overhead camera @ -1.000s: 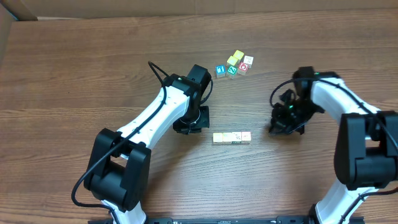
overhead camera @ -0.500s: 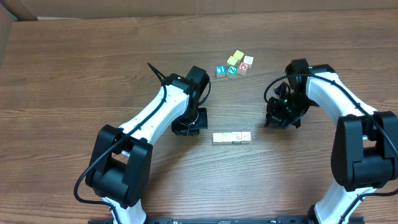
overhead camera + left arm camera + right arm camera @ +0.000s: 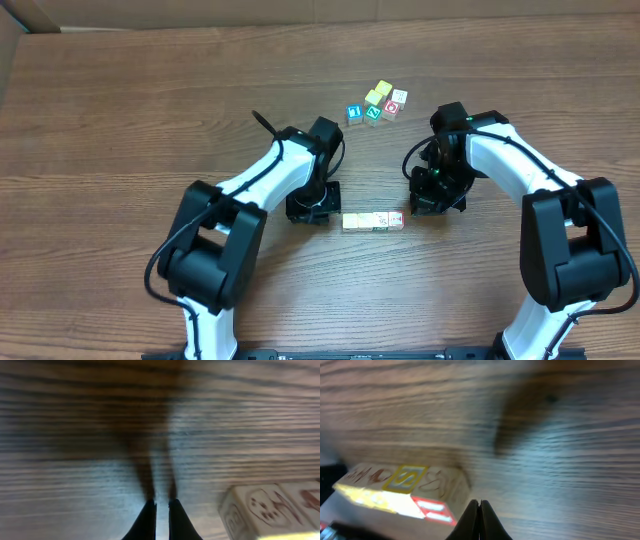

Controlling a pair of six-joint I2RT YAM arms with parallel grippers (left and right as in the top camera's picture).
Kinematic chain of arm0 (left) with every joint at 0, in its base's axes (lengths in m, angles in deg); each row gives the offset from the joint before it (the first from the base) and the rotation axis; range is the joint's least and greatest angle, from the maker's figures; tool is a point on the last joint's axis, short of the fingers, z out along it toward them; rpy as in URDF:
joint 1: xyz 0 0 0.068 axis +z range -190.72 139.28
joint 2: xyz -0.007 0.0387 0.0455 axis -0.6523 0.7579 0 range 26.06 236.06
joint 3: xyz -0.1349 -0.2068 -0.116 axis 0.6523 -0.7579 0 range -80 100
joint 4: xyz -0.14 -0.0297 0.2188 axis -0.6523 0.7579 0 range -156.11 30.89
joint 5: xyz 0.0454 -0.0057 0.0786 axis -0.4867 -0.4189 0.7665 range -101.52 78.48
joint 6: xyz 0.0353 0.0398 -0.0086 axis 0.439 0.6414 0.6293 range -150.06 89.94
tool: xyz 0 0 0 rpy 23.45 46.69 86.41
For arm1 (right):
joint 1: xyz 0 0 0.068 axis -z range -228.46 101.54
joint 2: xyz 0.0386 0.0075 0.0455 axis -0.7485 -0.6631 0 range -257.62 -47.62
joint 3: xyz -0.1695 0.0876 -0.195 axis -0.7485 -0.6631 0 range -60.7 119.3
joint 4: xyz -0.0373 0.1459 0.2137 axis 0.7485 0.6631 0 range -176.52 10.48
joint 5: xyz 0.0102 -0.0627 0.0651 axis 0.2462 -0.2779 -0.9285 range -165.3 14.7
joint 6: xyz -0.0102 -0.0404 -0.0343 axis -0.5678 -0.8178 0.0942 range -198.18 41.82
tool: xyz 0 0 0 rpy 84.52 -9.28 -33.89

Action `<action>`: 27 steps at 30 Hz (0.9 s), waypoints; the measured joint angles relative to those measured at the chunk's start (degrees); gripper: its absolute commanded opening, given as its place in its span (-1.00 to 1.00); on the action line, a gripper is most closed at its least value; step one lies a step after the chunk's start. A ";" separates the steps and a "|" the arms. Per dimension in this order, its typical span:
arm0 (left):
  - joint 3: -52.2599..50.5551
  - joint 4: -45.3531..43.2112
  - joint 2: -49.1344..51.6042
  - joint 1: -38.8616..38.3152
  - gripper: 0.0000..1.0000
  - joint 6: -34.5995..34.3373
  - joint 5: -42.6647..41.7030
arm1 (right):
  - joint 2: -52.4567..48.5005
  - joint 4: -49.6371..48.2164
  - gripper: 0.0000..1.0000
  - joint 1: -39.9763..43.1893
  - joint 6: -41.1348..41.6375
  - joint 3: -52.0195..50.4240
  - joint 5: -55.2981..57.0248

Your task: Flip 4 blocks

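The blocks [image 3: 373, 221] sit in a touching row on the counter [image 3: 120, 120] — light, rigid wood, I judge, best pinched across opposite sides. My left tool [image 3: 161, 512] waits at their nine o'clock, the right tool [image 3: 480, 510] at three — both closed, empty.

Both arms are wearing white shells along their long links, with black housings bulging at the joints. On the left arm [image 3: 255, 180], a thin black cable [image 3: 262, 124] is looping out above the table [image 3: 100, 150]; the right arm [image 3: 515, 165] is carrying a similar black loop [image 3: 412, 160]. The left gripper [image 3: 161, 509] and right gripper [image 3: 479, 509] are tapering into slim black fingers.
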 measured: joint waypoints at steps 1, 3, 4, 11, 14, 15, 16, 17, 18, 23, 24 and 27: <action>-0.02 -0.04 0.00 0.02 -0.92 0.00 -0.13 | 0.00 -0.02 -0.92 -0.02 0.59 0.00 0.83; -0.04 -0.09 0.00 0.02 -0.92 0.00 -0.44 | 0.00 -0.07 -0.92 0.00 1.05 0.00 1.62; -0.04 -0.09 0.00 0.00 -0.91 0.00 -0.61 | 0.00 -0.07 -0.92 0.00 1.40 -0.02 2.32; -0.09 -1.03 0.00 0.00 -0.91 0.11 -3.02 | 0.00 -2.75 -0.92 -0.55 2.34 -2.29 2.95; -0.11 -1.90 0.02 0.02 -0.92 0.15 -3.69 | 0.00 -3.10 -0.92 -1.20 2.47 -2.89 2.58; -0.11 -2.05 0.02 0.02 -0.92 0.15 -3.91 | 0.00 -3.08 -0.92 -1.36 2.47 -2.89 2.51; -0.11 -2.19 0.02 0.02 -0.92 0.15 -4.00 | 0.00 -3.13 -0.92 -1.51 2.45 -2.89 2.49; -0.11 -2.32 0.02 0.04 -0.91 0.17 -4.22 | 0.00 -3.13 -0.92 -1.51 2.47 -2.91 2.43; -0.13 -2.45 0.02 0.13 -0.92 0.20 -4.35 | 0.00 -3.10 -0.92 -1.51 2.49 -2.91 2.43; -0.15 -2.64 0.04 0.70 -0.91 0.42 -4.85 | 0.00 -3.67 -0.92 -1.51 2.49 -2.93 1.66; -0.15 -2.64 0.04 0.92 -0.92 0.44 -5.03 | 0.00 -3.78 -0.92 -1.49 2.45 -2.95 1.14; -0.15 -2.69 0.04 1.75 -0.92 1.03 -6.54 | 0.00 -4.24 -0.92 -1.51 2.45 -2.95 -0.50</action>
